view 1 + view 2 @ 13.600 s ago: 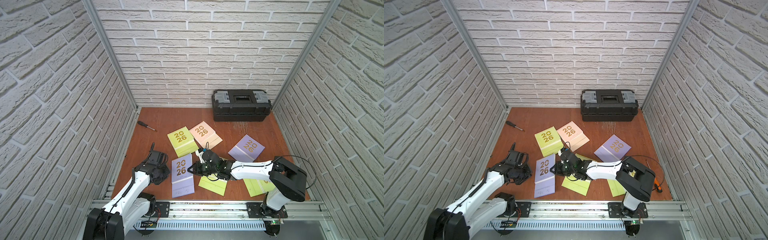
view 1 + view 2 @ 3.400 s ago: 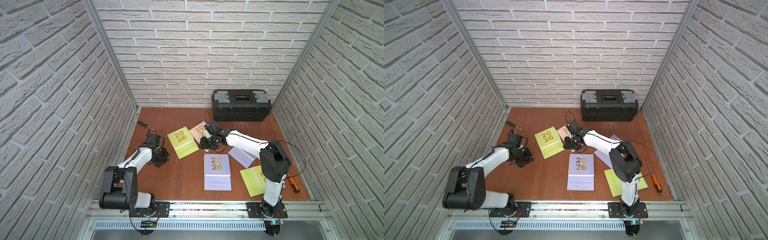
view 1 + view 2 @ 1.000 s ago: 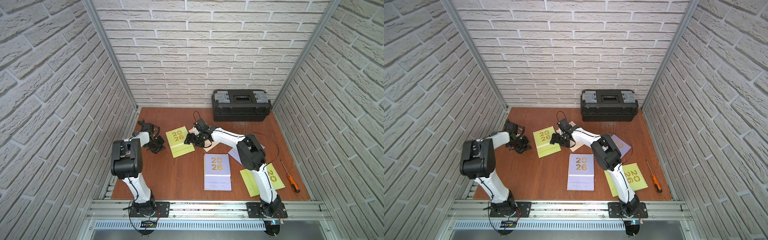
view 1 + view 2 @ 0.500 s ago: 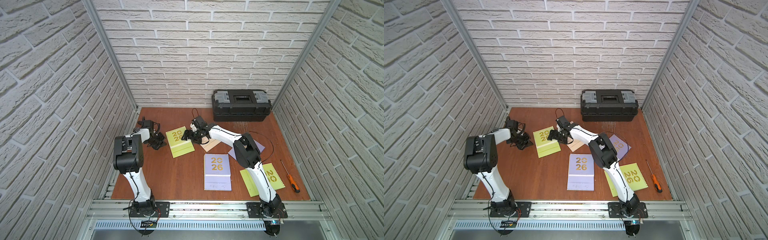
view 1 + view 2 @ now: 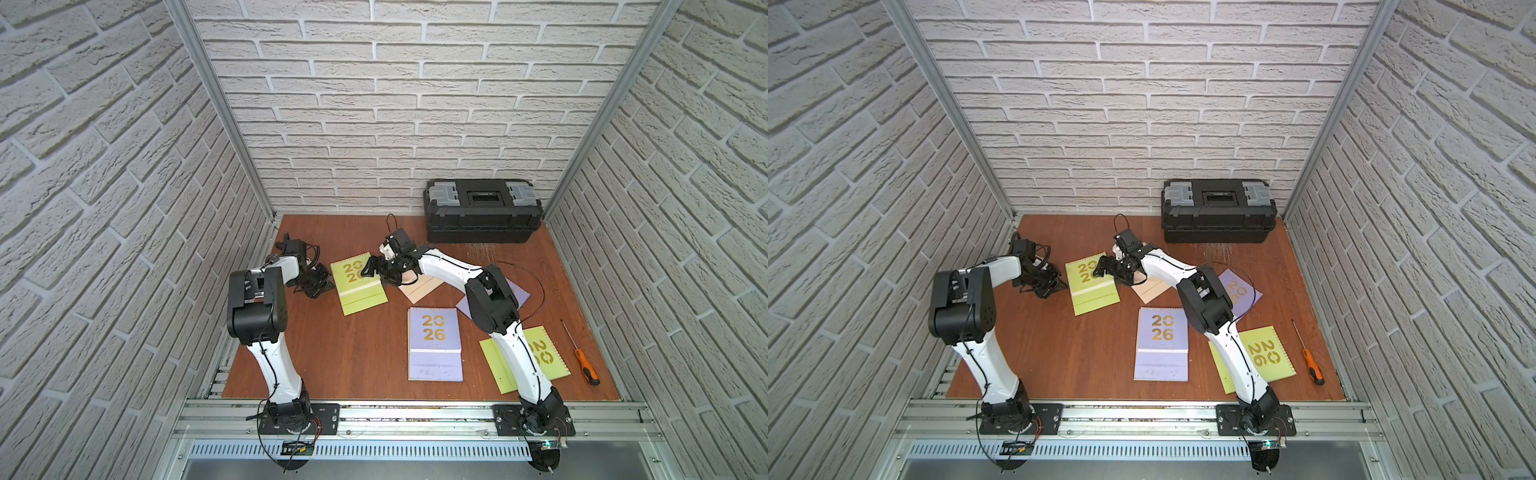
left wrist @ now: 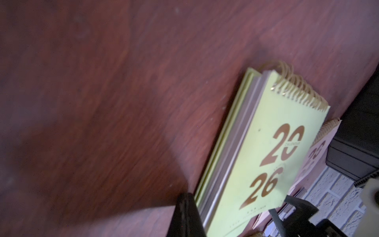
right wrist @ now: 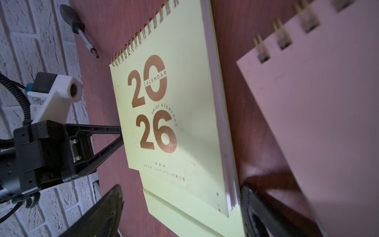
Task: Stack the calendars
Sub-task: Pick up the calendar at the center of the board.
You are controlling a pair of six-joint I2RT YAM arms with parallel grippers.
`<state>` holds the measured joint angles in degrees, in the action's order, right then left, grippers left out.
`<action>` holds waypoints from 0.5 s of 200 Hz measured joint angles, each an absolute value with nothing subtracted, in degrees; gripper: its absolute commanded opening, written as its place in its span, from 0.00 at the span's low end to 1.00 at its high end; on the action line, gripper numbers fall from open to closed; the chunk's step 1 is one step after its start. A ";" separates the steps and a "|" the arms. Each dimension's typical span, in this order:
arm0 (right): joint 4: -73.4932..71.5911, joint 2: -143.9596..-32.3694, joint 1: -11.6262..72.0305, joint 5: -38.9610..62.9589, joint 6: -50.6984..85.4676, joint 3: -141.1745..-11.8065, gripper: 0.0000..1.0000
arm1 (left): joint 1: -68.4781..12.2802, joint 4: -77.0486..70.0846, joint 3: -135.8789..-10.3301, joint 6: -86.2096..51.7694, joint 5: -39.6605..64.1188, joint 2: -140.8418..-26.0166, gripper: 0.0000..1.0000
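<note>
A lime green calendar (image 5: 357,282) (image 5: 1090,286) lies flat at the back left. My left gripper (image 5: 322,286) (image 6: 187,205) is shut, its tip at that calendar's left edge (image 7: 120,133). My right gripper (image 5: 376,270) (image 7: 180,201) is open over the calendar's right side, its fingers (image 7: 102,211) astride the right edge of the green cover (image 7: 184,123). A peach-pink calendar (image 5: 419,289) (image 7: 328,102) lies just to the right, partly under the right arm. A lavender calendar (image 5: 434,347) lies in the middle, another lavender one (image 5: 515,295) behind the right arm. Another green calendar lies front right.
A black toolbox (image 5: 482,216) stands against the back wall on the right. An orange-handled screwdriver (image 5: 586,365) lies near the right edge. The right wrist view shows a dark screwdriver (image 7: 80,26) by the left wall, beyond the green calendar.
My right gripper has moved left from the peach-pink calendar to the green one, its jaws slightly wider. My left gripper has shifted closer to the green calendar's left edge.
</note>
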<state>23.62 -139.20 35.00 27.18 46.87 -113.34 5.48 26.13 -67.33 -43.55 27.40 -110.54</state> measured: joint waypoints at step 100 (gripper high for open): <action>6.90 -137.69 33.54 33.76 53.98 -104.14 0.83 | 6.37 23.00 -66.37 -43.55 27.75 -110.48 0.00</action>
